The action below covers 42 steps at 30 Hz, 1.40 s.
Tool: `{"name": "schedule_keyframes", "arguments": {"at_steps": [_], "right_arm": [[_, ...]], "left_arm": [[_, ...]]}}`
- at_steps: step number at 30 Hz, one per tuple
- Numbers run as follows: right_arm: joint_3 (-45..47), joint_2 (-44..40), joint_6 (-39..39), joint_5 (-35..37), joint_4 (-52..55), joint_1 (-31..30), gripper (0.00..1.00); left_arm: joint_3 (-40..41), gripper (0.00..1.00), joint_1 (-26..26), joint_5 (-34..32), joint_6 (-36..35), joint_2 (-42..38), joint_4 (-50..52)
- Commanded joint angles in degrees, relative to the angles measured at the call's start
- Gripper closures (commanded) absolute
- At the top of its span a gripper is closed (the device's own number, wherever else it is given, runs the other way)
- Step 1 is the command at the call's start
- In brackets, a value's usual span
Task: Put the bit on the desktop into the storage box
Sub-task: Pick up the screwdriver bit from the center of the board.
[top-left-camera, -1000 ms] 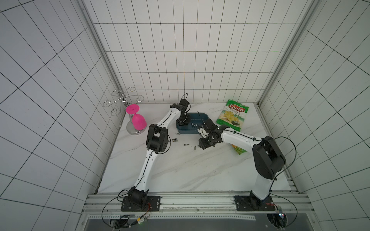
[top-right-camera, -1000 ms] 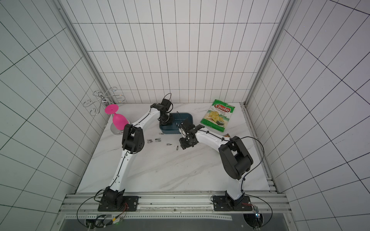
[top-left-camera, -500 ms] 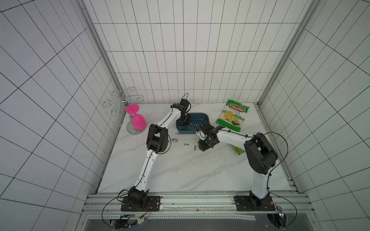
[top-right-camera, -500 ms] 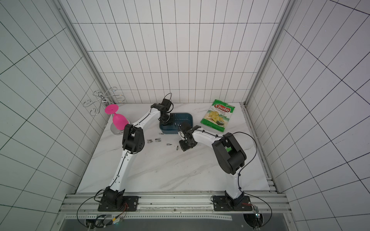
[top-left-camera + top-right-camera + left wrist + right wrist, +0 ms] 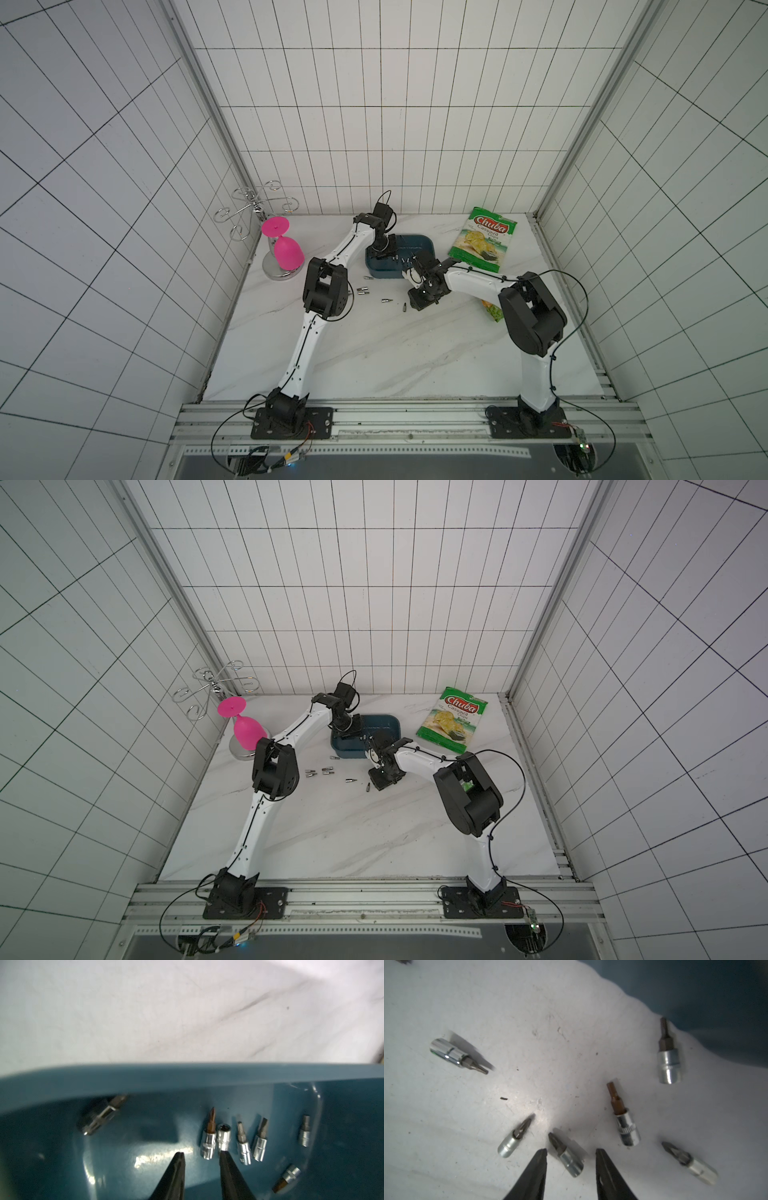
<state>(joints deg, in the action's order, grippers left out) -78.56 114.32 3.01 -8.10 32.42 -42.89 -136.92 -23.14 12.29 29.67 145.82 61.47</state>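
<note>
The desktop (image 5: 374,353) is a broad, flat white slab with faint grey veins and small scuffs. Toward its far side sits the storage box (image 5: 417,245), a shallow, glossy teal plastic tray with rounded corners, holding several chrome-sleeved bits (image 5: 259,1142). Loose bits (image 5: 668,1059) lie on the marble beside it. The left gripper (image 5: 201,1157) hangs inside the box, thin black jaws apart, empty. The right gripper (image 5: 571,1151) is low over the desktop, jaws apart on either side of a cross-tipped bit (image 5: 568,1158), with gaps on both sides.
</note>
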Motion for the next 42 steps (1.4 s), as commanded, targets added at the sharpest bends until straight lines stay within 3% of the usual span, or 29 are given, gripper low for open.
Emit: {"name": "schedule_keyframes", "arguments": {"at_steps": [1,12,22,35,42], "right_arm": [[-1.5,1.4,-1.3,-0.6,1.4,-0.6,0.61],[-0.5,1.9,-1.8,-1.0,2.4,-0.6,0.75],[-0.5,1.8,-2.1,-2.8,5.0,-0.7,1.00],[-8.6,-8.8,3.8,5.6,13.3,-0.3,1.00],[-20.6,-4.4,1.8,6.3,16.2,1.5,1.00]], "left_arm": [[-1.4,0.67,1.5,0.9,0.6,-6.4,-0.4],[13.2,0.64,5.4,-0.6,-0.2,-20.2,1.4],[35.2,0.64,8.2,-6.0,-0.8,-30.4,0.3],[48.5,0.60,9.0,-12.3,1.5,-35.6,0.0],[50.6,0.57,11.6,-11.4,2.0,-34.4,-2.1]]}}
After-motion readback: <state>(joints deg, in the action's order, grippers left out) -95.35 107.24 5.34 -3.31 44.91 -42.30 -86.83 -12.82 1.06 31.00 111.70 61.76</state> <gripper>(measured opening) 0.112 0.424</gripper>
